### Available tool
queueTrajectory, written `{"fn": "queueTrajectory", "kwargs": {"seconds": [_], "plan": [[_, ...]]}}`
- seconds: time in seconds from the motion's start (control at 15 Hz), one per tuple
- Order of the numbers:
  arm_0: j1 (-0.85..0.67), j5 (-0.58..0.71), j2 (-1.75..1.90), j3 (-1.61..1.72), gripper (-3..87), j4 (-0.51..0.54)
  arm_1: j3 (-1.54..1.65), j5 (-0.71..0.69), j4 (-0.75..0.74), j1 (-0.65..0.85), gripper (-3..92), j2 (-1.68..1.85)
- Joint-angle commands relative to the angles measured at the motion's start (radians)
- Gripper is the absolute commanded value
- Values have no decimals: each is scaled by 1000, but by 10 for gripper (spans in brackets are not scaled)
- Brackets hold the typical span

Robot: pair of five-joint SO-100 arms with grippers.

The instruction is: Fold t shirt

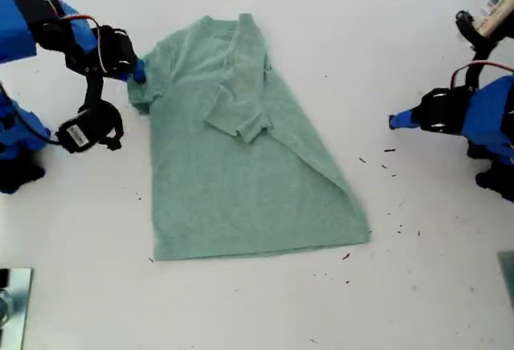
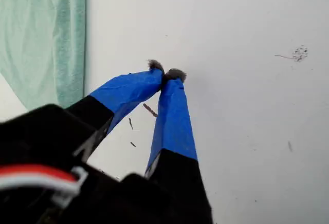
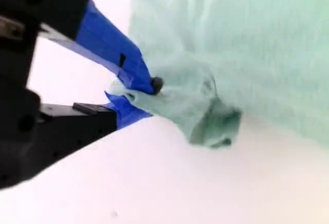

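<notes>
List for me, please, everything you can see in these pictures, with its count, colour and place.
t shirt: one, pale sage green, spread on the table in the middle of the exterior view, one side folded in over the body.
table: one, white, under everything.
dark specks: several, black, scattered on the table toward the exterior view's right and below the shirt's hem.
shiny metallic object: one, grey, at the exterior view's lower left corner; I cannot tell what it is.
my first gripper: one, blue-taped fingers, shut on nothing over bare table, at the exterior view's right.
my second gripper: one, blue-taped fingers, shut on the shirt's sleeve, at the exterior view's left.
</notes>
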Motion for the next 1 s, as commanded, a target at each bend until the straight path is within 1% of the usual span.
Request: {"fn": "queueTrajectory", "kwargs": {"seconds": [0.0,0.07,0.2,0.33,0.47,0.67,0.8,0.87,0.93], "plan": [[21,51,104,-176,-3,48,60,-6,-21,-3,23,6],[25,71,124,-224,-3,51,60,-5,-21,-2,23,6],[37,110,144,-236,-3,20,60,5,-21,-5,23,6],[77,121,133,-225,-3,-32,60,14,-21,-8,23,6],[152,130,44,-278,-3,-107,60,18,-21,-5,23,6],[259,112,-295,-477,-3,-230,60,29,-21,-5,23,6],[308,110,-604,-727,-3,-259,60,37,-21,-8,23,6],[325,110,-762,-896,54,-235,60,43,-21,-9,23,6],[330,101,-917,-1104,187,-146,60,48,-21,-11,23,6]]}}
